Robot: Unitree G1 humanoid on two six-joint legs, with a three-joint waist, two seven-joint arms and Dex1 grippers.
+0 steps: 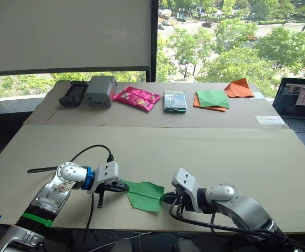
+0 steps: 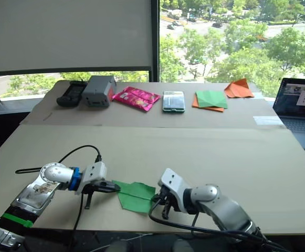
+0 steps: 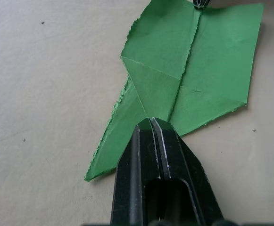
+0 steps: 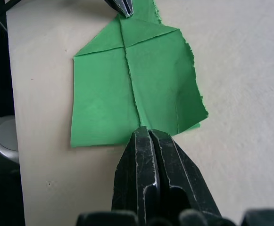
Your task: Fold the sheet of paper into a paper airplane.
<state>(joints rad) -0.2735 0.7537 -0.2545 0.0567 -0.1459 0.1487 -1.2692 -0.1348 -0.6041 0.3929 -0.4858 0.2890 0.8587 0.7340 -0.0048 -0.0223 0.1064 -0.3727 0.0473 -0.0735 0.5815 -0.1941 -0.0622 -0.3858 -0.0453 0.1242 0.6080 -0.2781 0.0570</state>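
Note:
The sheet of paper is bright green and lies flat near the table's front edge. It has only one corner folded in, and a centre crease runs along it. My left gripper is shut on the folded end, where the crease runs in between the fingertips. My right gripper is shut on the opposite, straight edge, again at the crease. The two grippers face each other across the paper. The left fingertips also show in the right wrist view. The paper airplane is not finished yet.
Along the far table lie a black controller, a grey box, a pink packet, a clear-lidded plastic case, a darker green sheet on orange paper and an orange paper triangle. A laptop stands at the right. A black cable loops over my left arm.

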